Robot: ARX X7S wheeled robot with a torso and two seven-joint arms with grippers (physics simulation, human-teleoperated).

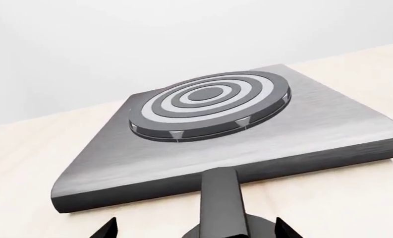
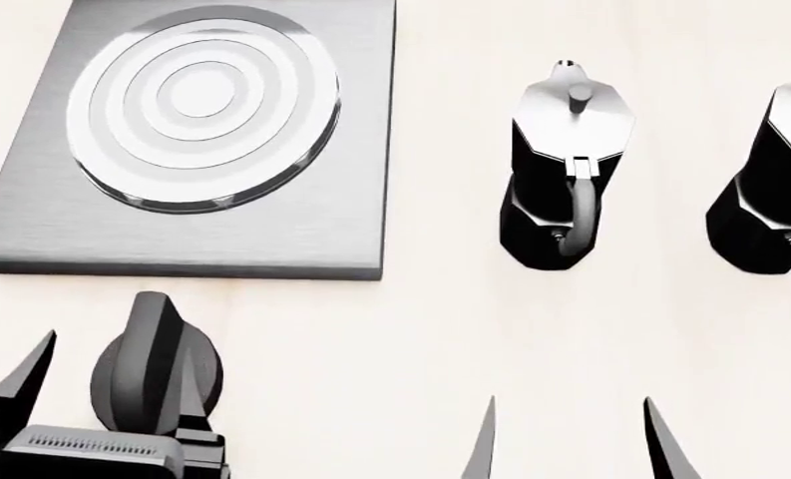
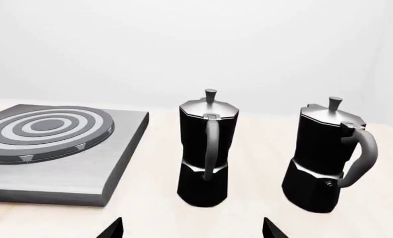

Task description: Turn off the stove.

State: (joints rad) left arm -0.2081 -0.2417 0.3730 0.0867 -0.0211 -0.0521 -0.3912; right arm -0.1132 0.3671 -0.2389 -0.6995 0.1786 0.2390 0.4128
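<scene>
On the pale wooden tabletop [image 2: 409, 339], the flat brushed-grey metal stove [image 2: 196, 140] lies at 12 o'clock from the left gripper [image 2: 109, 384], whose parted fingers straddle its round black ridged knob [image 2: 156, 364] without visibly clamping; the right gripper [image 2: 569, 444] hangs spread.

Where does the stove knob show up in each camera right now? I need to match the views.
Head view: the knob sits at lower left, in front of the stove plate, between the open tips of the left end effector.
Left wrist view: the knob is at bottom centre, its ridge pointing toward the plate.
Right wrist view: not in it.
Shared landmark: the ringed burner, visible in all three.
</scene>
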